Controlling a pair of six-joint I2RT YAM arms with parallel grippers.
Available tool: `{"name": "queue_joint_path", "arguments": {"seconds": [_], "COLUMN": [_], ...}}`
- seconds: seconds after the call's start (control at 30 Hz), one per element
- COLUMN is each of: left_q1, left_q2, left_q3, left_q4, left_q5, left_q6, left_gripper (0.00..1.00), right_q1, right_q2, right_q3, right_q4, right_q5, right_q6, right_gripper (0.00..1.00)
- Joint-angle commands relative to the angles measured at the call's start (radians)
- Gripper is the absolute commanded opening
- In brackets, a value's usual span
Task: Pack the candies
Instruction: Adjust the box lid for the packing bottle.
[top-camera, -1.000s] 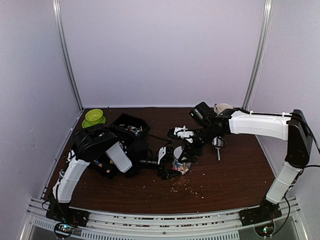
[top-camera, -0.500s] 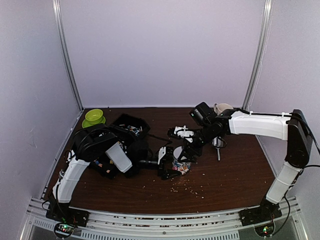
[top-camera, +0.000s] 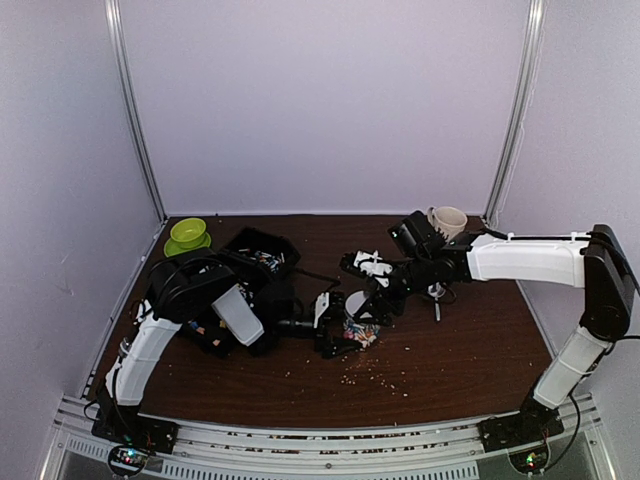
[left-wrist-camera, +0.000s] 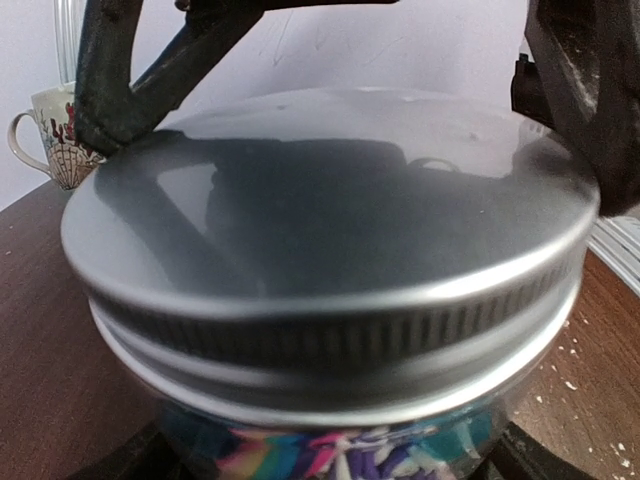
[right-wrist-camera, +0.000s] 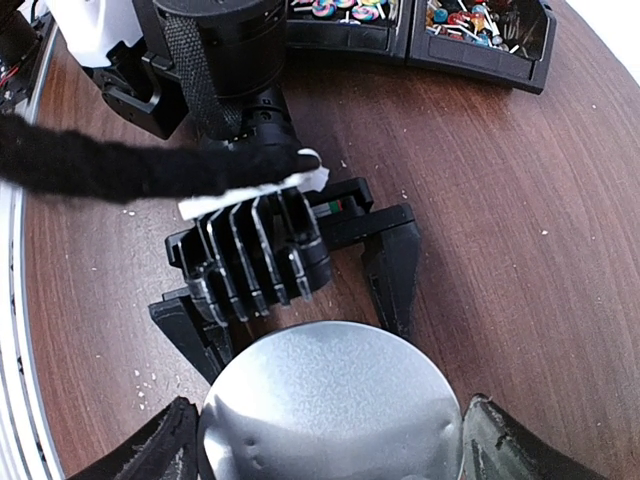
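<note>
Candies (left-wrist-camera: 330, 448) sit in the jar (top-camera: 360, 325) at the middle of the surface (top-camera: 450, 370). My left fingers (right-wrist-camera: 392, 262), spread wide, hold its base, and my right fingers (right-wrist-camera: 160, 445), equally wide, clasp the lid (right-wrist-camera: 330, 400). I judge this the capping step: next comes a firm twist, jar braced.

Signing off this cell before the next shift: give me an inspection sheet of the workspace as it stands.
Surface: brown table, pale crumbs scattered.
Job's things: candies in jar, lid on; more candies in black tray.
Clutter: green bowl, mug, both at the back.
Hands: left hand grips jar low; right hand grips lid.
Cables: black sleeved cable above left hand.
Surroundings: plain pale walls; metal frame rails.
</note>
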Motion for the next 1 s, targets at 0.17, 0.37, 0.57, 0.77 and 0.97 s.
{"name": "queue_joint_path", "arguments": {"seconds": [0.17, 0.37, 0.57, 0.77, 0.97], "left_q1": [0.020, 0.019, 0.020, 0.020, 0.020], "left_q2": [0.032, 0.031, 0.031, 0.030, 0.033], "left_q3": [-0.006, -0.006, -0.007, -0.009, -0.006], "left_q4": [0.017, 0.015, 0.015, 0.017, 0.017], "left_q5": [-0.009, -0.011, -0.010, -0.008, -0.002], "left_q6": [-0.025, -0.025, -0.025, -0.023, -0.024], "left_gripper": [0.91, 0.91, 0.91, 0.91, 0.91], "right_q1": [0.009, 0.019, 0.026, 0.027, 0.027], "right_q2": [-0.051, -0.116, -0.144, -0.128, -0.149], "right_q3": [-0.105, -0.204, -0.243, -0.245, -0.216], "right_q4": [0.139, 0.289, 0.377, 0.387, 0.339], "right_q5": [0.074, 0.087, 0.087, 0.063, -0.005], "right_q6": [0.093, 0.120, 0.126, 0.135, 0.124], "right_gripper": [0.85, 0.85, 0.86, 0.86, 0.89]}}
